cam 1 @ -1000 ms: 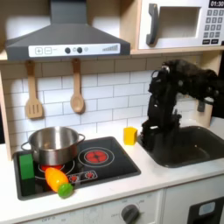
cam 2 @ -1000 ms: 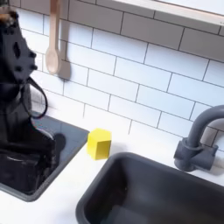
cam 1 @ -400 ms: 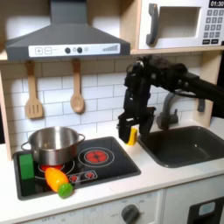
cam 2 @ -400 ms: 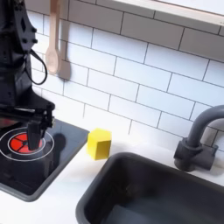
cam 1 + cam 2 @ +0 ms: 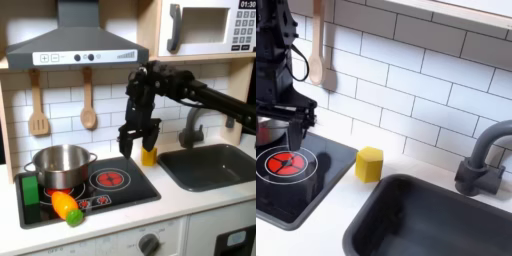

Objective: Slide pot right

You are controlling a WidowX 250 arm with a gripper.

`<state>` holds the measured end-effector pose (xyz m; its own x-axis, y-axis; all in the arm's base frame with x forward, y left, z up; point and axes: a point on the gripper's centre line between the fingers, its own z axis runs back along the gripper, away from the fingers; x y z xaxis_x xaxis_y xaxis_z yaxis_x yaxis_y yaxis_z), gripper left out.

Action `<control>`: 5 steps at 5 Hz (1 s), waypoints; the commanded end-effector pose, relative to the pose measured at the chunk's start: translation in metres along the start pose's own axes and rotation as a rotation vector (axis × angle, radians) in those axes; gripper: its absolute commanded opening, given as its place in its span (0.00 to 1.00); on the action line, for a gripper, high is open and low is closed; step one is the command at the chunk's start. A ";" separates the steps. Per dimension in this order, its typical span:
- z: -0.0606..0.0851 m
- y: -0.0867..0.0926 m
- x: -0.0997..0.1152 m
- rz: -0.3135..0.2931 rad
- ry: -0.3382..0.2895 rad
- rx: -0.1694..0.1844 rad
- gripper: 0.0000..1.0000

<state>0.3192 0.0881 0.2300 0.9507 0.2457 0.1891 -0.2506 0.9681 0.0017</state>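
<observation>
The pot (image 5: 60, 165), round and shiny silver, sits on the left burner of the black stove (image 5: 128, 192) in the first exterior view. My gripper (image 5: 134, 147) hangs open above the stove's right side, over the red burner (image 5: 108, 179), well to the right of the pot and apart from it. Nothing is between its fingers. In the second exterior view the gripper (image 5: 280, 133) is at the left edge above the red burner (image 5: 278, 162), one finger (image 5: 296, 134) pointing down.
A small yellow block (image 5: 149, 155) (image 5: 369, 163) stands on the counter between stove and sink (image 5: 215, 165) (image 5: 426, 215). The faucet (image 5: 481, 160) is behind the sink. A green block (image 5: 30, 190) and an orange vegetable (image 5: 67, 208) lie in front of the pot. Wooden utensils (image 5: 88, 105) hang on the wall.
My arm has swung left in the first exterior view, from over the sink, past the yellow block, to above the stove's right burner. The pot has not moved.
</observation>
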 end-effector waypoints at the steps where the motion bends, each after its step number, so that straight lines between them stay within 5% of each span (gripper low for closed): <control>1: -0.003 0.016 0.025 0.020 -0.020 0.016 1.00; 5: -0.008 0.048 0.067 0.074 -0.043 0.037 1.00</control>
<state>0.3730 0.1517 0.2336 0.9211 0.3119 0.2331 -0.3259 0.9451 0.0230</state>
